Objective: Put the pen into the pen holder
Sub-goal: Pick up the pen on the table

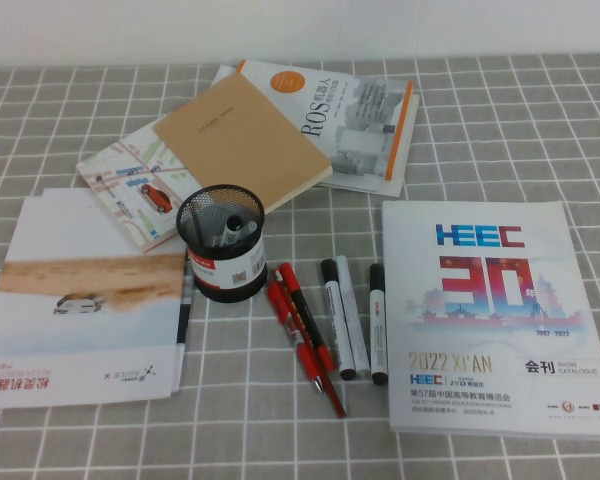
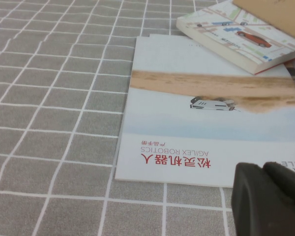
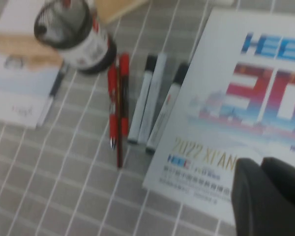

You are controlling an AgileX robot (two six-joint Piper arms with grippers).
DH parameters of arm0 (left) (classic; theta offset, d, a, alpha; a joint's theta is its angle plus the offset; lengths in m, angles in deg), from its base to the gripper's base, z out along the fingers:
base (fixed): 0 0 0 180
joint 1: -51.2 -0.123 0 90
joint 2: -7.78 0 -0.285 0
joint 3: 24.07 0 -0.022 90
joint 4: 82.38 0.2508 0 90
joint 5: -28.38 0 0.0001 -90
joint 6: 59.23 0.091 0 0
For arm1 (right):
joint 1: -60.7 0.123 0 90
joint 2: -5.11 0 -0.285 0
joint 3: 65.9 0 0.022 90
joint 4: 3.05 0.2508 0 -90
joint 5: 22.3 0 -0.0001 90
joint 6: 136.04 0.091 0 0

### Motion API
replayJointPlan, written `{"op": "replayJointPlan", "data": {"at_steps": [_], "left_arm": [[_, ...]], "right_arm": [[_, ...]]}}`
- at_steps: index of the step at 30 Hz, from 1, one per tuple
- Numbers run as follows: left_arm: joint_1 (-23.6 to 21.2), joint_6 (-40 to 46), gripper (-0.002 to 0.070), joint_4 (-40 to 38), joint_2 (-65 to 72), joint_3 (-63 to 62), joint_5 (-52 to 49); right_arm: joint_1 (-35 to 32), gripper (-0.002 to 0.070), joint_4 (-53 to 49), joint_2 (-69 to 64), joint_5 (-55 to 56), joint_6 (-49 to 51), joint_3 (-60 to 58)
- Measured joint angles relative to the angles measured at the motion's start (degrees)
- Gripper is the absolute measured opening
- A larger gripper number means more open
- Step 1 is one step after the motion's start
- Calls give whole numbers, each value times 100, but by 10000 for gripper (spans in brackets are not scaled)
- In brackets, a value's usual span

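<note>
Hovering on the near side of the catalogue [image 3: 265, 88], the right gripper [image 3: 259, 169] is closed and empty; left gripper [image 2: 263, 172] unclear.

I count three red pens [image 1: 302, 335] lying side by side on the table [image 1: 500, 120], three markers [image 1: 352, 317] beside them, and one pen holder [image 1: 221, 243] with at least one marker standing inside. I also see five books or booklets [image 1: 485, 315] spread around, and two grippers, one in each wrist view.
</note>
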Motion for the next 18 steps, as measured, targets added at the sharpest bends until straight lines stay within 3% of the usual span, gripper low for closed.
{"op": "replayJointPlan", "data": {"at_steps": [3, 10, 18], "left_arm": [[0, 0, -3, 0, 0, 0, 0], [0, 0, -3, 0, 0, 0, 0], [0, 0, -3, 0, 0, 0, 0]], "right_arm": [[510, -14, -557, -801, -357, 371, 666], [2637, -14, -2941, -2605, -888, 2122, 2080], [3400, -14, -3097, -4739, -1058, 2445, 3826]]}}
